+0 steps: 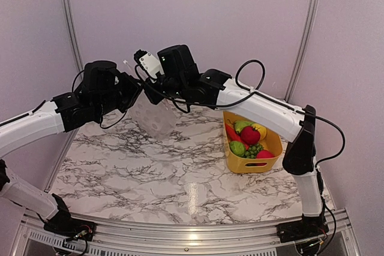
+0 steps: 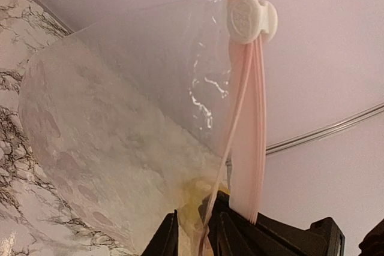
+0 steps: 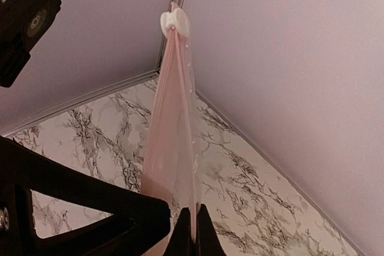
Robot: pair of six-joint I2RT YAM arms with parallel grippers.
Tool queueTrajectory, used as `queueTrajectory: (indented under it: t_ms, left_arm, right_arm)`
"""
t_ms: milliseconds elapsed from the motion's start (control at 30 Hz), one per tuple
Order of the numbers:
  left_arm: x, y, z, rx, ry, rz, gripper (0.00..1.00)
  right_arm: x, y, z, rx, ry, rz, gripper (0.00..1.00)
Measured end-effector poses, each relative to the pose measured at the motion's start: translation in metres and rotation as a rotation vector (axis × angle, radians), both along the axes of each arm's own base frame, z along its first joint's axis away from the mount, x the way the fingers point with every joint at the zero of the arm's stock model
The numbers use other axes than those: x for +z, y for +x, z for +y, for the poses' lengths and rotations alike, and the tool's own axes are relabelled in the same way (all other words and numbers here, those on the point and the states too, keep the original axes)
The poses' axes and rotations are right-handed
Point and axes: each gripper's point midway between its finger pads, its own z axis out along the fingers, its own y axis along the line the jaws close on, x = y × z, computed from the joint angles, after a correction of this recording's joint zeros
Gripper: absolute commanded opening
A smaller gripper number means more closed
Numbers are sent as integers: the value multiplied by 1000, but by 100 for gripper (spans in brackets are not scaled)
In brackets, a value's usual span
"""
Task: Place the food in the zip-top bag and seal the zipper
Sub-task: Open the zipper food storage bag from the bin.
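Note:
The clear zip-top bag hangs in the air at the back of the table, held by my right gripper. My left gripper is part open at one side of the bag's mouth; the bag looks empty. My right gripper is shut on the pale pink zipper strip, its fingertips pinched together. The white slider sits at the far end of the strip and also shows in the right wrist view. The food lies in the yellow basket: red apple, green apple, lemon, grapes.
The yellow basket stands on the marble table at the right, below my right forearm. The purple back wall is close behind the grippers. The left arm's wrist shows at the upper left of the right wrist view.

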Motion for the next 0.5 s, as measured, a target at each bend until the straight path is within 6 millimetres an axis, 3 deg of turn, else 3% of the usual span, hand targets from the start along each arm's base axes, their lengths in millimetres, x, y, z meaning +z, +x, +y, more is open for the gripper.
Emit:
queueTrajectory:
  t_ms: [200,500]
  left_arm:
    - [-13,8,-8,7,21,53,33]
    - [-44,13,-3,72,64,166,27]
  right_arm:
    - [-2,2,-2,-17,-10,-9,0]
    - [-2,10,-11,-68,-21,-24,0]
